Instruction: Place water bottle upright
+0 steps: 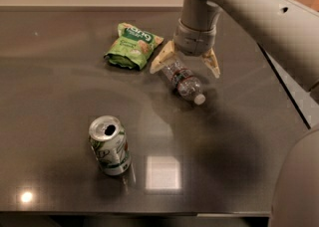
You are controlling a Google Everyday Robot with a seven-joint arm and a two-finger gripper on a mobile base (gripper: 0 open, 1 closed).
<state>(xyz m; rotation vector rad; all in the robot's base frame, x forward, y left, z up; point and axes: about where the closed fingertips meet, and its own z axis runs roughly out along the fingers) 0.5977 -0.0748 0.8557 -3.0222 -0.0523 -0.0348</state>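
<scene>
The water bottle (183,81) lies on its side on the dark table (60,101), white cap pointing toward the front right, label band around its middle. My gripper (185,64) hangs directly over the bottle's base end, open, with one cream finger (160,59) on the left of the bottle and the other finger (213,63) on the right. The fingers straddle the bottle without closing on it.
A green snack bag (131,45) lies just left of the gripper. A green-and-silver soda can (110,145) stands upright at the front left. The table's right edge (286,91) runs diagonally under my arm.
</scene>
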